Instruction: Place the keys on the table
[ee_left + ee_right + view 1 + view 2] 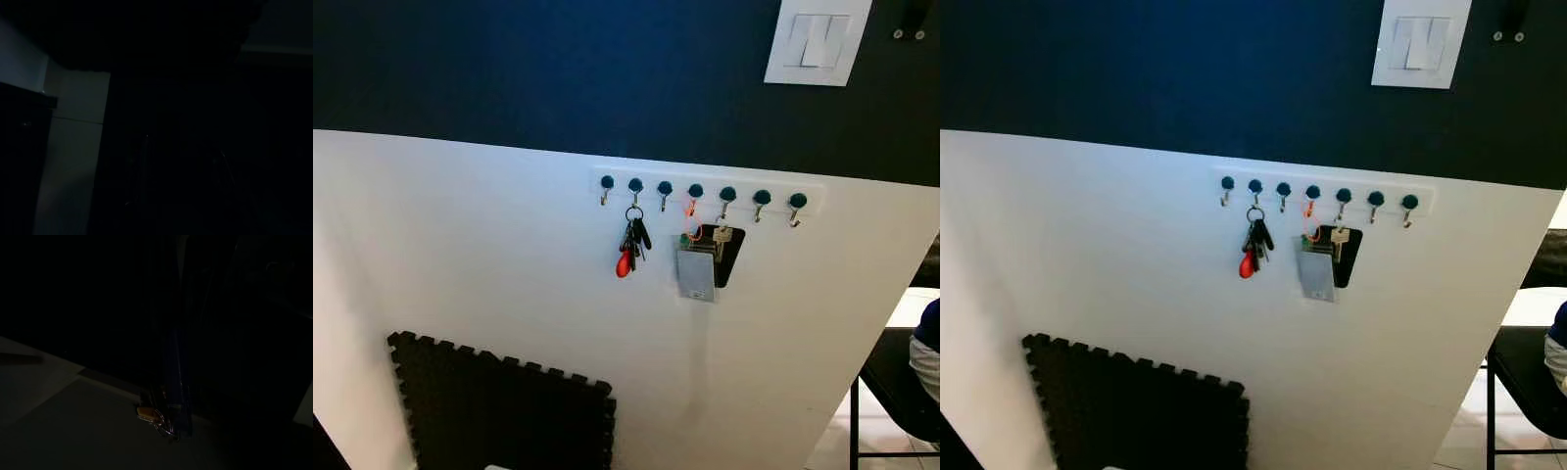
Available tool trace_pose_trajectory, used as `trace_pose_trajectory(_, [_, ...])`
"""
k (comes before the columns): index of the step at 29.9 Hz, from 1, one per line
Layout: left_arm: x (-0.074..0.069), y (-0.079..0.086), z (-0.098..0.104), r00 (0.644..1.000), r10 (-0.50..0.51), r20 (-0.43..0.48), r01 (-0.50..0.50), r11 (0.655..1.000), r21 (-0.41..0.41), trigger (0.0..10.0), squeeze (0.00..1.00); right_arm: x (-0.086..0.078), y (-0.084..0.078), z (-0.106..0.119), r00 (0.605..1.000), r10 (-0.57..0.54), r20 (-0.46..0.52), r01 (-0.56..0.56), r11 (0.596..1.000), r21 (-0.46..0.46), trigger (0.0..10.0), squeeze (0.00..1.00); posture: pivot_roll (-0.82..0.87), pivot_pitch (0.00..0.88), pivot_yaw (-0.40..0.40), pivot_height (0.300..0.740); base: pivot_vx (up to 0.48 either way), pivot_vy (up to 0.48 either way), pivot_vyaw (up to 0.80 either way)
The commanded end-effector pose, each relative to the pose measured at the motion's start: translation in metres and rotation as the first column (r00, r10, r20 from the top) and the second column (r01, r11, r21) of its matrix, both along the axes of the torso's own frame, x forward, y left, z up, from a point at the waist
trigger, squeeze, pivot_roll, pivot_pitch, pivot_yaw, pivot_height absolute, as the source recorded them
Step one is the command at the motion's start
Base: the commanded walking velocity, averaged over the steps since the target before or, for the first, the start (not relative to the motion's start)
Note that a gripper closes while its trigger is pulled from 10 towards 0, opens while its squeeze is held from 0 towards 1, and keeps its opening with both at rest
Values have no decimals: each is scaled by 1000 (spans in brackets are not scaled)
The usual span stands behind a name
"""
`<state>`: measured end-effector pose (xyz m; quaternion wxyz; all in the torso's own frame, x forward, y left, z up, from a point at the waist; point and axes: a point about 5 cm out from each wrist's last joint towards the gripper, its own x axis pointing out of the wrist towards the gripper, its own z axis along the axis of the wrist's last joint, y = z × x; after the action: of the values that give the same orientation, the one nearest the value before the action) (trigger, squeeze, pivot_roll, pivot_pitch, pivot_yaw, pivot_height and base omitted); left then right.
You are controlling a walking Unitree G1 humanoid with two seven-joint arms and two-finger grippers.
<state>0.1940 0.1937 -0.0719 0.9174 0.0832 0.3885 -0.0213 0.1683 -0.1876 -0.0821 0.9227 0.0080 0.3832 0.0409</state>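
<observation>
A white rack of several dark-knobbed hooks is fixed to the white wall. A bunch of keys with a red fob hangs from its second hook. A second set with a grey card and a black tag hangs further right. In the dark right wrist view, a blue strap dangles above a pale floor with a ring of keys and an orange tag at its end. My right gripper is shut on that strap. The left wrist view is nearly black.
A white light switch sits on the dark blue upper wall. A black foam mat leans against the wall at lower left. At the right edge are a black chair and part of a seated person.
</observation>
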Motion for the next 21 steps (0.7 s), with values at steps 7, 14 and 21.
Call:
trace_pose_trajectory(7, [9, -5, 5, 999, 12, 30, -12, 1000, -22, 10000, 0, -1, 5, -2, 1000, -3, -19, 3, 1000, 13, 10000, 0, 58, 0, -8, 740, 0, 0, 0])
trace_pose_trajectory(14, [11, -3, 6, 999, 16, 45, -15, 1000, -22, 10000, 0, -3, 5, -3, 999, -25, -33, 26, 999, 24, 10000, 0, 64, 2, -4, 740, 0, 0, 0])
trace_pose_trajectory(21, [6, -1, 4, 1000, 2, 22, -2, 1000, -5, 10000, 0, -3, 3, -3, 999, -27, -30, 28, 1000, 12, 10000, 0, 48, 0, 10, 740, 0, 0, 0])
